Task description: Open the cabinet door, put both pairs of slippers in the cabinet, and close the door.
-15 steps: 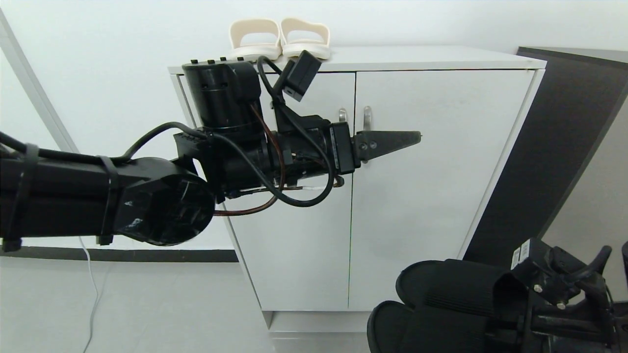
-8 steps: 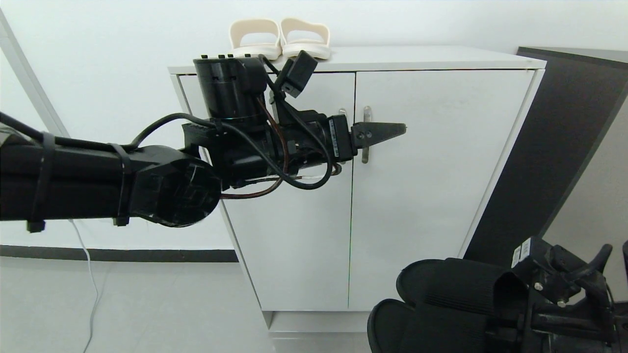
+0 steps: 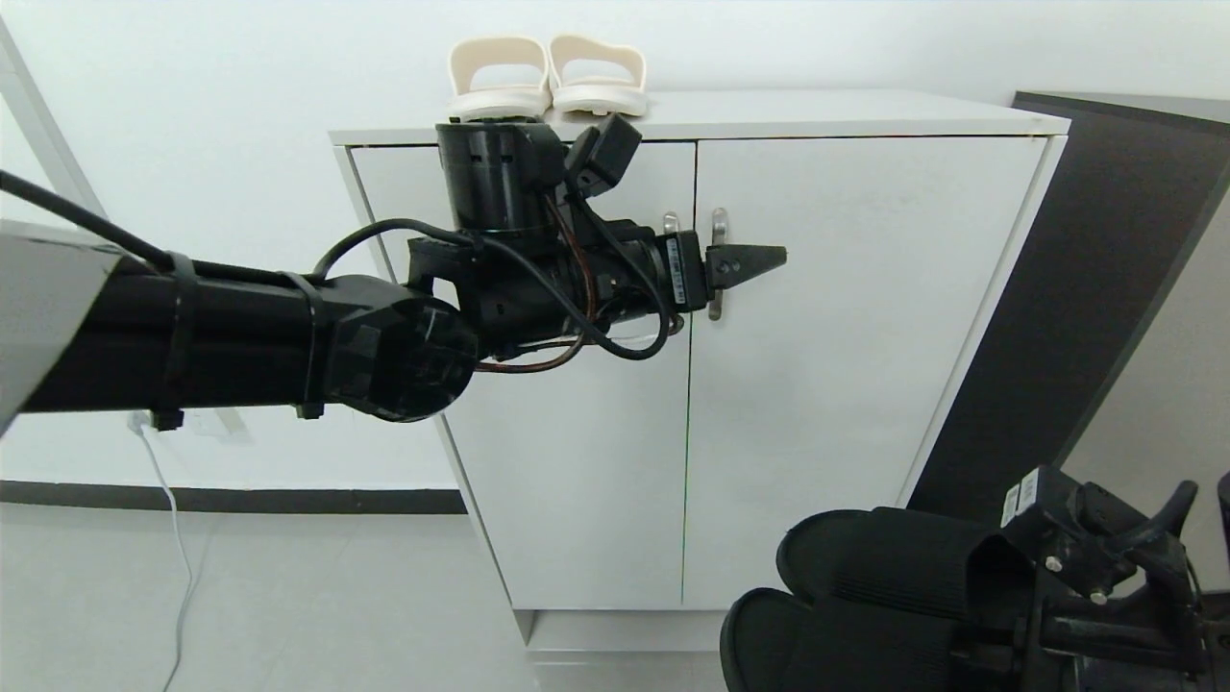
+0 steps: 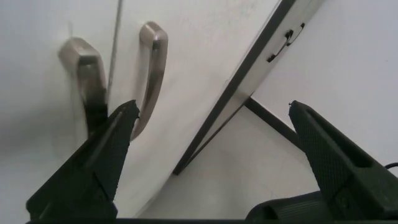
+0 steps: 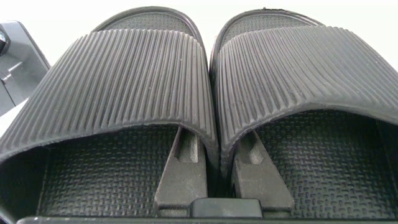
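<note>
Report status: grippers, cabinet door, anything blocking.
Left gripper open at the door handles. Right gripper shut on black slippers. Cabinet doors closed, cream slippers on top. Nothing seen blocking the doors.

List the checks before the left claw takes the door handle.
1. Left claw open: ok.
2. Left claw level with right door handle: ok.
3. Handle inside the claw's grip: not yet.
4. Black slippers clamped in right claw: ok.
5. Right door swing free of black slippers: cannot tell.
6. Cream slippers resting on cabinet top: ok.
</note>
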`<state>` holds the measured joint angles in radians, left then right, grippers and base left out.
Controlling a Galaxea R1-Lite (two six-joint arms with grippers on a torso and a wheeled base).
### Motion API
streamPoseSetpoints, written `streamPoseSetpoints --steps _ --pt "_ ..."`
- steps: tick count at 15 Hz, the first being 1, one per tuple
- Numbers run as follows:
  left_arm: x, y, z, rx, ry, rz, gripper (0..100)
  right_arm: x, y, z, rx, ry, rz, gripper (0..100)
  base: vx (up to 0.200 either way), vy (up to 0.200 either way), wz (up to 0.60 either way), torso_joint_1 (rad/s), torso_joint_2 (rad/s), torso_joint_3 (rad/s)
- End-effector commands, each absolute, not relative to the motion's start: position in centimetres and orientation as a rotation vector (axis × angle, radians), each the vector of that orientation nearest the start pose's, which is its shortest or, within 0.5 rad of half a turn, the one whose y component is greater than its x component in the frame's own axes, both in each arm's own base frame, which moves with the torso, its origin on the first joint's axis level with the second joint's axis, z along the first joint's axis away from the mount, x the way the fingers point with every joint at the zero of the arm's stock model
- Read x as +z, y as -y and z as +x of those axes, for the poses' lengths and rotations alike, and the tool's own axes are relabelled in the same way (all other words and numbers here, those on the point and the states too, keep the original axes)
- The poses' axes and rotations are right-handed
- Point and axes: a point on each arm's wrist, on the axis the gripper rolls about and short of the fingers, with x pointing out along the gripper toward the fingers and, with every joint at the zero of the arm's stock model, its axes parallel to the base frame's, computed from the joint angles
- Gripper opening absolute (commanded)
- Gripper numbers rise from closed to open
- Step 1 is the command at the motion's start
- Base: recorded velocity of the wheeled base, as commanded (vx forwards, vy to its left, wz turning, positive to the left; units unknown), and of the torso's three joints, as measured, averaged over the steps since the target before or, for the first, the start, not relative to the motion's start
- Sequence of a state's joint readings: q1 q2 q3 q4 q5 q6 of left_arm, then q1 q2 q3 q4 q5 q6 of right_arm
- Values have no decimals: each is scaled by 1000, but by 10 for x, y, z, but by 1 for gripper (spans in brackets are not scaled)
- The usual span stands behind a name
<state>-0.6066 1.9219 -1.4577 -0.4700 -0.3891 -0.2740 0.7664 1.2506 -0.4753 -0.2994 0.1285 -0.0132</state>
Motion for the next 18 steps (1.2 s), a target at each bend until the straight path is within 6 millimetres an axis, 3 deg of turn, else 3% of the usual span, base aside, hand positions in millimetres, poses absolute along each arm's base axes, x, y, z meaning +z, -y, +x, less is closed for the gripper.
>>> streamPoseSetpoints --steps 1,9,10,14,18 --pt "262 231 330 -966 -147 -247 100 169 -123 124 881 -465 -168 0 0 0 0 0 0 0" --pt "256 240 349 -957 -135 -248 100 166 -124 125 881 -477 -172 0 0 0 0 0 0 0" --pt "256 240 348 -958 -135 -248 0 167 -124 125 880 -476 -170 0 0 0 0 0 0 0" --pt "258 235 337 -962 -143 -247 0 165 -123 123 882 -479 -172 0 0 0 0 0 0 0" --pt "269 225 301 -991 -152 -245 0 165 -121 116 908 -472 -176 0 0 0 0 0 0 0"
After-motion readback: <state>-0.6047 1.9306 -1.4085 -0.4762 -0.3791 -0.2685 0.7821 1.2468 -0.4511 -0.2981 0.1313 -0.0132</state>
